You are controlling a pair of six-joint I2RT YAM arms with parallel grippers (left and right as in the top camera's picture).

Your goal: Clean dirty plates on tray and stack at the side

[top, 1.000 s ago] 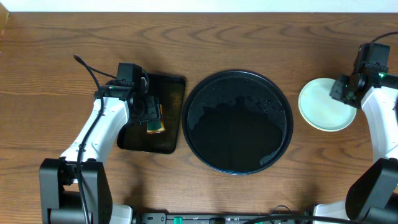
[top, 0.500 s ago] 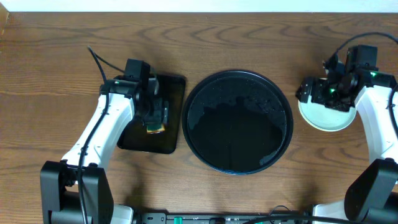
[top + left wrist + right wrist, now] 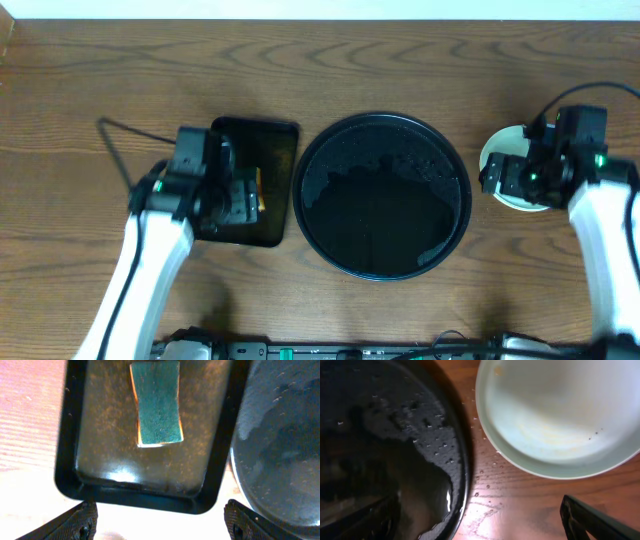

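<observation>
Right of wet glossy round black tray (image 3: 383, 195), smooth pale-mint plate (image 3: 555, 410).

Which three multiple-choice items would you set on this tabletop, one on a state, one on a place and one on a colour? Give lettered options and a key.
1. The round tray is:
A upside down
B upright, bare, beaded with droplets
C covered by a cloth

2. The sponge lies:
A on the wooden table
B on the round tray
C in the rectangular tray

3. The sponge's upper face is:
A green
B red
C white

Key:
1 B, the right wrist view shows droplets on its bare black surface.
2 C, the left wrist view shows the sponge inside the rectangular rim.
3 A, that view shows a green face with an orange-yellow edge.
</observation>
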